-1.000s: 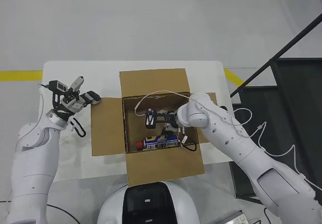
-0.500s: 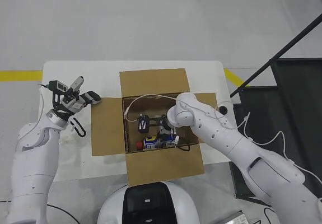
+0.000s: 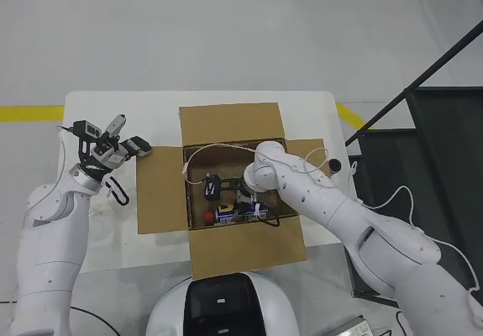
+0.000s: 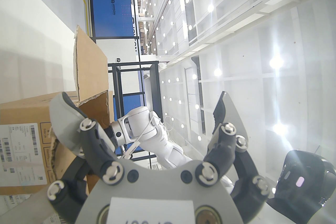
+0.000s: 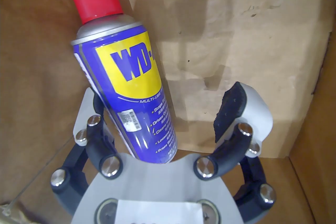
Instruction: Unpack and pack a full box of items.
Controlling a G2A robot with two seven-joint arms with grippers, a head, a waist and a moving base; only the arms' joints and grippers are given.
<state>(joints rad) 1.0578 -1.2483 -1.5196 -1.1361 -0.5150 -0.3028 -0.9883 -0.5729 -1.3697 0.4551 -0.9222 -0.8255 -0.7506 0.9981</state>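
An open cardboard box stands mid-table with its flaps spread. A blue and yellow spray can with a red cap lies on the box floor near the front wall. My right gripper is down inside the box. In the right wrist view the spray can lies between my right gripper's open fingers, against one finger, while the other pad stands apart from it. My left gripper is held open and empty above the table left of the box; the left wrist view shows it beside the box.
The white table has bare room left of the box. A thin white cable loops over the box from the right arm. A black metal frame stands off the table's right edge.
My right gripper has moved down deeper inside the box, and its arm has swung over the opening. The left arm has kept still.
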